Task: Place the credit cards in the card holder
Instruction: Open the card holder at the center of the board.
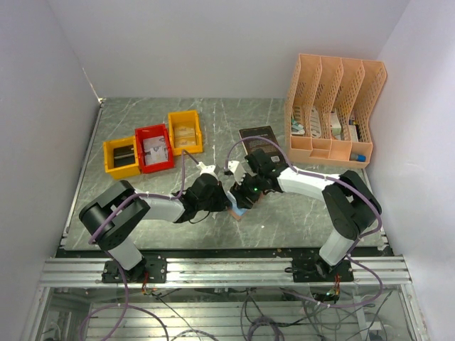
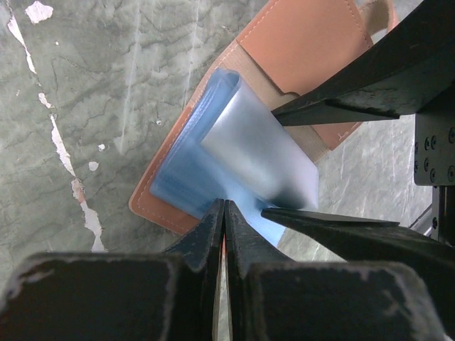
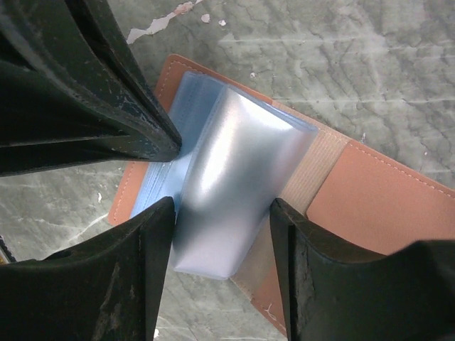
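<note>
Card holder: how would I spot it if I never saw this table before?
Find the grey marbled table, then the middle, where the left arm and right arm meet. The card holder lies open right there, on the near side of the black book. It is the only small tan-pink leather wallet, with clear bluish plastic sleeves standing up inside.
</note>
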{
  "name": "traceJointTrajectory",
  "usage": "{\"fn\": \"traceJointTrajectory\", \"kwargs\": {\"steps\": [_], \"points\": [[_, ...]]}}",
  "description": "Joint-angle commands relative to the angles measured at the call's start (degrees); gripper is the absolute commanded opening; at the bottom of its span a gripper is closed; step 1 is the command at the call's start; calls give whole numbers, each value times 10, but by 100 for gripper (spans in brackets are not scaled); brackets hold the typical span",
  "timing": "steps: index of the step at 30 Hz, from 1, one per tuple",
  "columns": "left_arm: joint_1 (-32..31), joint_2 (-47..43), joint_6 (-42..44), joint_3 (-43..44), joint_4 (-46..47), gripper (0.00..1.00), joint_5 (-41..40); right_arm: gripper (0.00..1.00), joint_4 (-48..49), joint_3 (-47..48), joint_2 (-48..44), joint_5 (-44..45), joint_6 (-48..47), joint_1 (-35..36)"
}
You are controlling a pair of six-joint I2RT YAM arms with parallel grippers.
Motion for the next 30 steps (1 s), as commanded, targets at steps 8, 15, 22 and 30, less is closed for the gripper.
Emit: {"fn": "traceJointTrajectory", "kwargs": {"steps": [8, 15, 22, 30], "points": [[4, -18, 25, 4, -7, 13, -3, 46, -9, 10, -5, -53, 10, -25], [4, -49, 25, 17, -20, 16, -5, 40, -22, 16, 2, -125, 18, -50], [5, -61, 28, 33, -24, 22, -13, 36, -26, 17, 7, -152, 24, -62], [5, -72, 30, 38, -34, 18, -16, 33, -25, 17, 9, -155, 28, -67]]}}
